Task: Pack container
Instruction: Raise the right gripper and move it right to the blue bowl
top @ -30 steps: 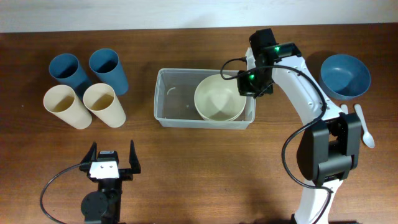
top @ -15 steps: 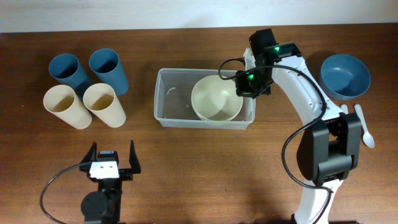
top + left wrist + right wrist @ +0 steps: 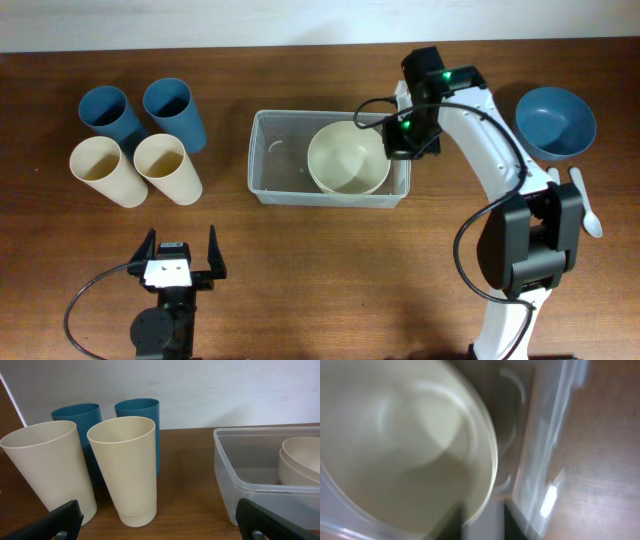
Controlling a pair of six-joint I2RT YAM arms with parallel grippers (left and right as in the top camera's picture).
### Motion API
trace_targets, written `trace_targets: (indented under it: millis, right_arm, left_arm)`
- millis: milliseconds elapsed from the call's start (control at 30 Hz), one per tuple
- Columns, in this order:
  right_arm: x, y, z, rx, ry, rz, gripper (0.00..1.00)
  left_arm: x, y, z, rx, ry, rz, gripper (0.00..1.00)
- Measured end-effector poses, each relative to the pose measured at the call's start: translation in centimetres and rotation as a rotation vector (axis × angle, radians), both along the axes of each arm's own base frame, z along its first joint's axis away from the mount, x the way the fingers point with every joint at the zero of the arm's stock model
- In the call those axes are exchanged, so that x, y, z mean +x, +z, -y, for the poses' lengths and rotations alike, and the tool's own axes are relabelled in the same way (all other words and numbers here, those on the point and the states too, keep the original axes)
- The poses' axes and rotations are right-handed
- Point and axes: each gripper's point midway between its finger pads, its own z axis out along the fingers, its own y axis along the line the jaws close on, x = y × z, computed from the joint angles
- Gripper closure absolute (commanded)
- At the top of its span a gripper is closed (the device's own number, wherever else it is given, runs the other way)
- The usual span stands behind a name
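Your right gripper (image 3: 400, 135) hangs over the right end of the container (image 3: 270, 160), the clear tub lying lengthwise on the table (image 3: 320, 280). Directly beneath it sits a cream bowl (image 3: 347, 158), inside the tub's right half, with the near edge of the bowl's rim right under the fingers. In the right wrist view that rim fills the frame and runs down to the dark fingers (image 3: 452, 522) at the bottom edge, with the tub's clear wall just to their right. The picture is too blurred for you to tell whether the jaws are pinching the rim or standing clear of it. To the right of that gripper, out past the arm, a blue bowl (image 3: 555, 122) rests on the table with a white spoon (image 3: 585, 200) just beside it. Your left gripper (image 3: 181, 250) is raised at the table's near edge, jaws spread wide and holding nothing. Ahead of it and slightly left stand two cream cups (image 3: 100, 168) (image 3: 165, 165), upright and close together, with two blue cups (image 3: 108, 112) (image 3: 172, 108) just behind them. The tub lies ahead and to its right, well apart from it.
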Motion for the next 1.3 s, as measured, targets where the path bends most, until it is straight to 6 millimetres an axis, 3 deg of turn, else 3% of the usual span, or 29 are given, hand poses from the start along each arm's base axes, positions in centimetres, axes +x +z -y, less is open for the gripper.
trace_targets:
  millis: [67,100,267,367,433,667,800,933,1167,1300]
  right_arm:
    - [0.5,2.1,0.5,-0.003,-0.008,0.021,0.07]
    - [0.7,3.2,0.9,-0.009,-0.017,0.032,0.01]
    - [1.0,9.3,5.8,-0.067,-0.114,0.098,0.01]
    - [0.4,11.8,10.7,-0.091,-0.242,0.112,0.01]
    - [-0.2,12.3,14.2,-0.105,-0.336,0.102,0.01]
    - [-2.4,12.5,26.5,-0.112,-0.735,0.082,0.01]
    - [-3.4,12.5,31.2,-0.111,-0.879,0.104,0.01]
    - [-2.7,11.5,32.7,-0.103,-0.937,0.126,0.01]
    - [-0.1,6.6,33.7,-0.082,-0.958,0.112,0.01]
    - [0.7,4.8,34.0,-0.075,-0.960,0.115,0.01]
  left_arm:
    - [0.0,0.0,0.0,0.000,0.000,0.000,0.00]
    - [0.0,0.0,0.0,0.000,0.000,0.000,0.00]
    - [0.0,0.0,0.0,0.000,0.000,0.000,0.00]
    - [0.0,0.0,0.0,0.000,0.000,0.000,0.00]
    - [0.0,0.0,0.0,0.000,0.000,0.000,0.00]
    - [0.0,0.0,0.0,0.000,0.000,0.000,0.00]
    - [0.0,0.0,0.0,0.000,0.000,0.000,0.00]
    - [0.0,0.0,0.0,0.000,0.000,0.000,0.00]
    - [0.0,0.0,0.0,0.000,0.000,0.000,0.00]
    - [0.0,0.0,0.0,0.000,0.000,0.000,0.00]
